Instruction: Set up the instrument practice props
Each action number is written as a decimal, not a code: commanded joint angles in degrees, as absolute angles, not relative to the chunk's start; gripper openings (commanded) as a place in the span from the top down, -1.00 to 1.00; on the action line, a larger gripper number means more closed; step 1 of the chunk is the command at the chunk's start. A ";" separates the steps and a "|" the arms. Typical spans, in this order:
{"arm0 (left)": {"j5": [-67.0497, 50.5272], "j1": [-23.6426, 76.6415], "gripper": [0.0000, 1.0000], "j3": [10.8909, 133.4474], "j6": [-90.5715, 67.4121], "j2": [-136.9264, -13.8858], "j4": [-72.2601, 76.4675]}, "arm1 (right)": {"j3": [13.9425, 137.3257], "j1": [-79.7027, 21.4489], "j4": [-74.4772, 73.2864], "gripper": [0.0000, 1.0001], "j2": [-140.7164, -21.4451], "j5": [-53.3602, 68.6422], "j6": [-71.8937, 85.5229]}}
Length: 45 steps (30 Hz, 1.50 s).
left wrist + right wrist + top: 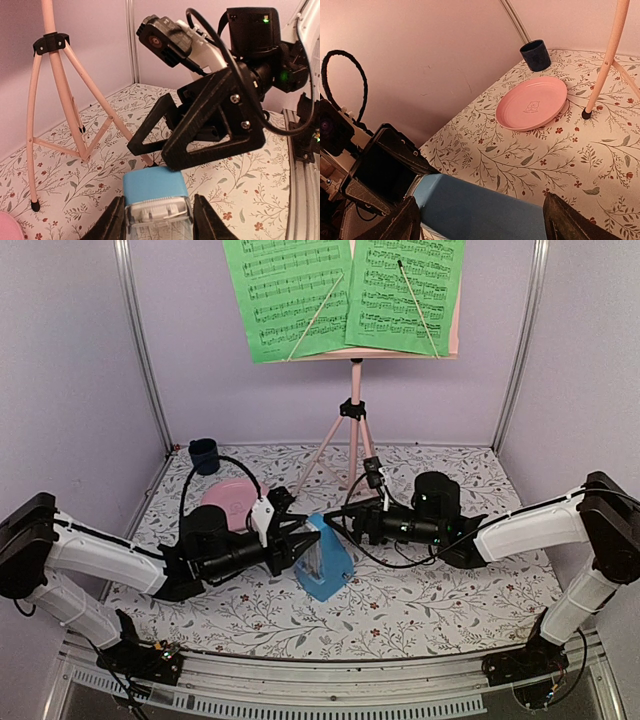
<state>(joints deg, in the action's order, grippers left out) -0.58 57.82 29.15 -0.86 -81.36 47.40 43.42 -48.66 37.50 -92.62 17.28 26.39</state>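
The pink tripod music stand (pixel 353 430) stands at the back, and two green sheet-music pages (pixel 290 295) (pixel 405 290) rest side by side on its desk. The small blue pyramid metronome (pixel 325 558) stands on the floral mat in the middle. My left gripper (pixel 303 545) is shut on its sides; in the left wrist view (pixel 157 220) both fingers press the metronome (pixel 155 187). My right gripper (pixel 335 525) is open, and its fingers straddle the metronome's top (pixel 485 210) without gripping. The stand's legs show in both wrist views (pixel 60 90) (pixel 610 45).
A round pink disc (pixel 228 500) lies left of the stand and shows in the right wrist view (pixel 532 102). A small dark blue cup (pixel 204 455) sits in the back left corner. Lilac walls with metal posts close in three sides.
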 commanded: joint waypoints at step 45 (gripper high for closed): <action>-4.83 60.22 0.73 28.29 3.02 -85.83 53.13 | 40.43 -46.89 21.20 -0.34 -99.68 16.29 30.74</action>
<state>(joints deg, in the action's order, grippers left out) -0.95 58.67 30.74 1.10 -86.17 52.88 46.02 -48.01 34.81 -94.02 24.32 34.83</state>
